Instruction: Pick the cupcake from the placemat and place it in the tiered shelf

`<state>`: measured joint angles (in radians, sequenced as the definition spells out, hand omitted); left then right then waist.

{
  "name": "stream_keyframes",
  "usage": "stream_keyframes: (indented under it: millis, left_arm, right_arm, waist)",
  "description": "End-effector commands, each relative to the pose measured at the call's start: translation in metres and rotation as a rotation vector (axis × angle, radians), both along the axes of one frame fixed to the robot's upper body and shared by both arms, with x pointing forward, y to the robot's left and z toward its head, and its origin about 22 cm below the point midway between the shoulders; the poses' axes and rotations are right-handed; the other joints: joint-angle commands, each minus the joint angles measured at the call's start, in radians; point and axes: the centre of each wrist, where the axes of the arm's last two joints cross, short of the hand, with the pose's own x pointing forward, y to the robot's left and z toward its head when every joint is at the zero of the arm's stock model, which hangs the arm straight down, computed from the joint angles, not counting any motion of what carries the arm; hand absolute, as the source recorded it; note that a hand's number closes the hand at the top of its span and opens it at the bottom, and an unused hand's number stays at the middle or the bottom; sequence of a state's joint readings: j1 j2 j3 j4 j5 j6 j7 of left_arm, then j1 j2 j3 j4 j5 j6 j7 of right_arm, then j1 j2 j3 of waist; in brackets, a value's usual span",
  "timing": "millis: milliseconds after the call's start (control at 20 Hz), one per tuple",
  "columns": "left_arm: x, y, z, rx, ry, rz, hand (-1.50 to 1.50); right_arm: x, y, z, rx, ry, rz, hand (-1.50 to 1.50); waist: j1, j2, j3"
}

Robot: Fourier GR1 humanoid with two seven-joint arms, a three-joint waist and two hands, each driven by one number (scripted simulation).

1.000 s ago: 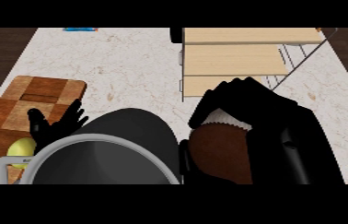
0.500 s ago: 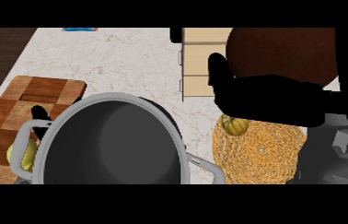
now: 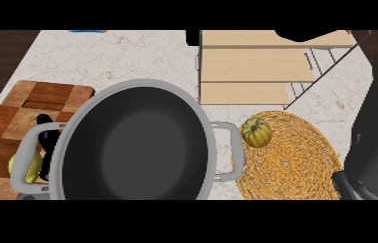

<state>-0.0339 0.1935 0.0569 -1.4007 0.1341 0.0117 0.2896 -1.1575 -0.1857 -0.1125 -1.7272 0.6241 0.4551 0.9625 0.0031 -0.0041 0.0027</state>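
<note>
Counter [image 3: 111,57] — right hand [image 3: 299,36] has moved to tiered shelf's [image 3: 251,64] far edge, grip untellable; left hand [image 3: 46,137] relaxed.

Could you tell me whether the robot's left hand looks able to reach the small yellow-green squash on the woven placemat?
Probably not directly: the large dark grey-rimmed pot stands between the left hand, over the wooden cutting board, and the small yellow-green squash.
</note>
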Motion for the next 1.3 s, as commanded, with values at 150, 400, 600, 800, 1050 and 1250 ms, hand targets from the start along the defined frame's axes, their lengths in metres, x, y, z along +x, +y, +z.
stream_keyframes:
  millis: [150,400,600,800,1050,1250]
  left_arm:
    - [-0.002,0.004,-0.007,-0.018,0.035,-0.002,0.0]
    - [0.001,0.008,-0.01,-0.03,0.042,-0.011,0.0]
    - [0.002,0.005,0.0,-0.003,0.037,-0.001,0.0]
    - [0.016,0.004,0.005,-0.011,0.045,0.014,0.0]
    - [0.016,0.002,0.002,-0.02,0.031,0.025,0.0]
    - [0.011,0.004,-0.002,-0.006,0.045,-0.007,0.0]
  right_arm:
    - [0.056,-0.017,-0.003,-0.087,0.103,-0.046,1.5]
    - [0.08,-0.005,-0.025,-0.094,0.088,-0.07,1.5]
    - [0.087,-0.014,-0.025,-0.094,0.074,-0.071,1.5]
    - [0.092,-0.006,-0.035,-0.101,0.065,-0.047,1.5]
    - [0.108,-0.018,-0.063,-0.09,0.064,-0.006,1.5]
    - [0.107,-0.024,-0.043,-0.092,0.053,-0.001,1.5]
  waist:
    - [0.013,0.008,-0.004]
    - [0.014,0.01,-0.004]
    - [0.01,0.006,-0.003]
    - [0.005,0.005,-0.003]
    - [0.004,0.005,-0.003]
    - [0.003,0.004,-0.003]
